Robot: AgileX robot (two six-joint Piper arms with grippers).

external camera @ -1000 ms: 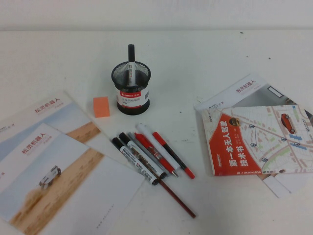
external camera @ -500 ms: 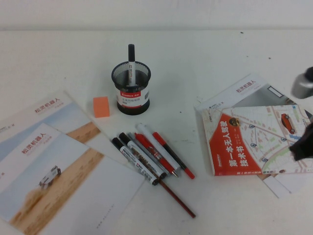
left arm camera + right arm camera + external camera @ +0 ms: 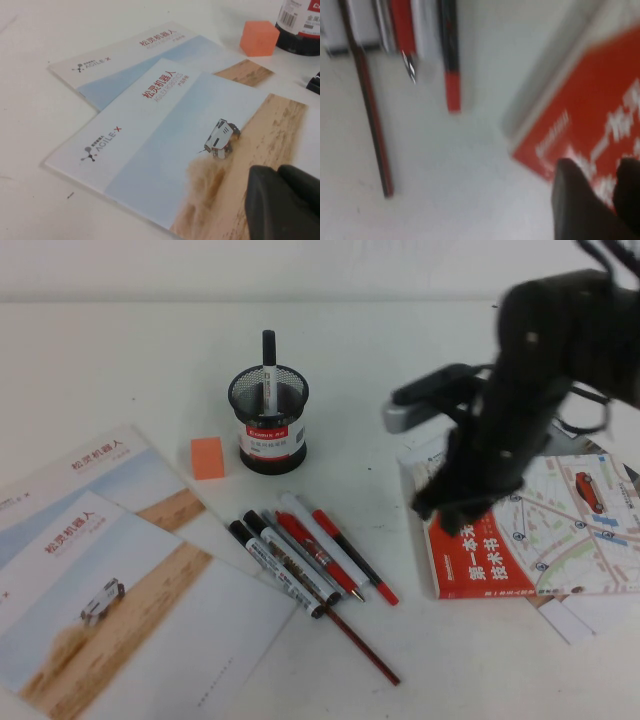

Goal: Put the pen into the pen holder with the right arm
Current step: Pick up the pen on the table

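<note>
Looking down from the high view, we see the right arm (image 3: 540, 370) reaching in over the book (image 3: 530, 530), its right gripper (image 3: 445, 502) above the book's near-left corner and well apart from the pen (image 3: 354, 556), which lies on the table as the rightmost of the row of pens, red cap toward the holder (image 3: 268, 420). The holder stands upright beyond the row with one marker already in it. To do the approach well, we judge we should carry on left, line the jaws across the slim barrel near its middle, and come down clear of the thicker red pen (image 3: 318, 555) beside it. In the left wrist view the left gripper (image 3: 285, 200) hangs low over the brochures (image 3: 165, 135); it is shut and empty. In the right wrist view two dark fingertips (image 3: 575, 200) show with a narrow gap between them, partly parted and empty, over the book's red cover, the pen's red end lying ahead on bare table
</note>
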